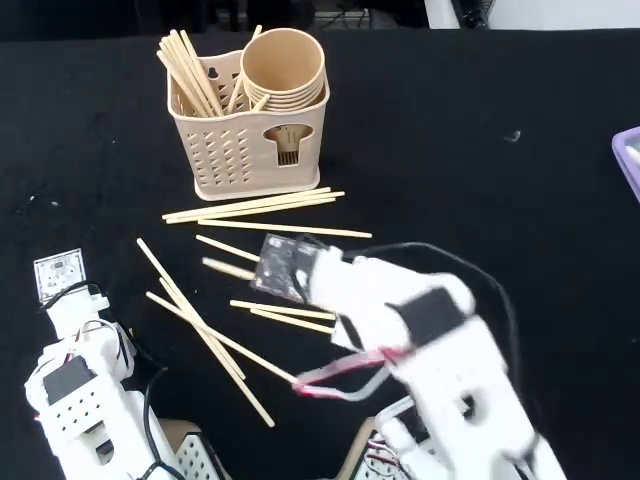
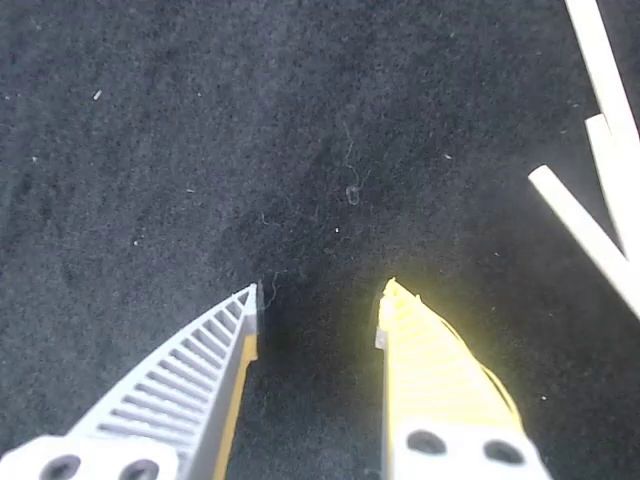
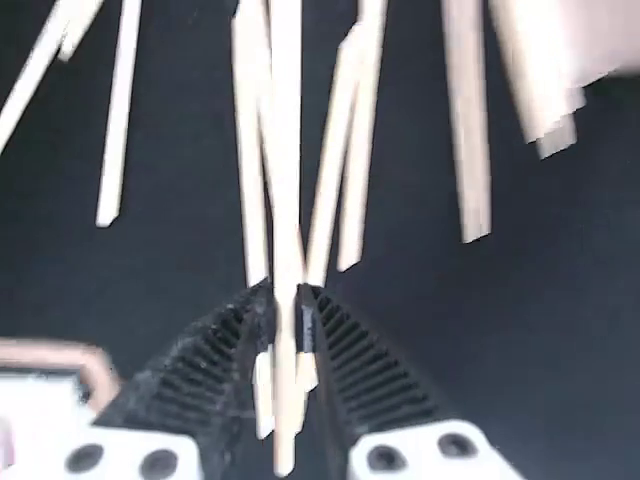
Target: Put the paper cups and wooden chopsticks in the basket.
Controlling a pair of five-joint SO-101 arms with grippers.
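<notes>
right wrist view: my right pincer (image 3: 287,310) is clamped on thin pale wooden chopsticks (image 3: 285,150), loose ones (image 3: 465,120) crowd beside. my left pincer (image 2: 318,300) gapes above black cloth (image 2: 200,150). beige perforated basket (image 1: 240,150) holds stacked paper cups (image 1: 285,60).

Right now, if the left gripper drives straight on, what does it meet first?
Probably the bare black table: nothing lies ahead of the open left gripper. The loose chopsticks lie off to one side. Depth is unclear.
</notes>
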